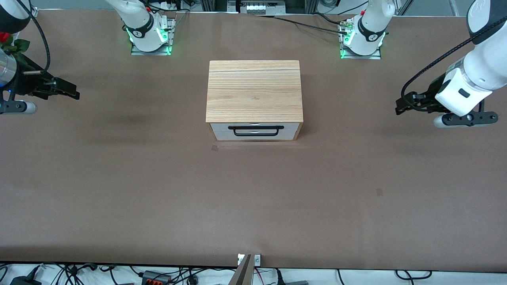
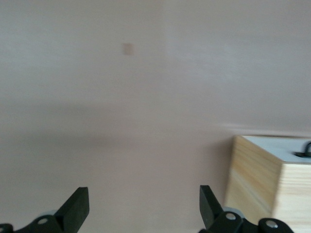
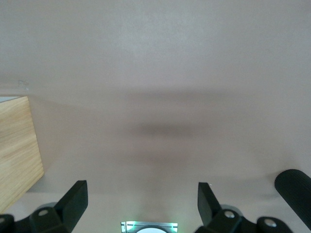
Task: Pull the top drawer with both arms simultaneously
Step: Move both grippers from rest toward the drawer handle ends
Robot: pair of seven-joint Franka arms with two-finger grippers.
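Observation:
The small cabinet (image 1: 253,91) with a wood-grain top stands mid-table. Its top drawer (image 1: 220,127) is pushed in, its white front facing the front camera, with the black bar handle (image 1: 256,127) across it. My left gripper (image 1: 398,107) is open and empty, in the air over bare table toward the left arm's end, well apart from the cabinet. My right gripper (image 1: 74,93) is open and empty over bare table toward the right arm's end. The left wrist view shows its open gripper (image 2: 144,208), the cabinet's corner (image 2: 255,179) and a bit of handle (image 2: 304,153). The right wrist view shows its open gripper (image 3: 142,206) and the cabinet's side (image 3: 17,145).
The two arm bases (image 1: 150,37) (image 1: 362,39) with green lights stand along the table's back edge. Brown table (image 1: 253,198) stretches wide in front of the cabinet, with small dark marks (image 1: 215,147) (image 1: 379,192). Cables lie below the table's front edge.

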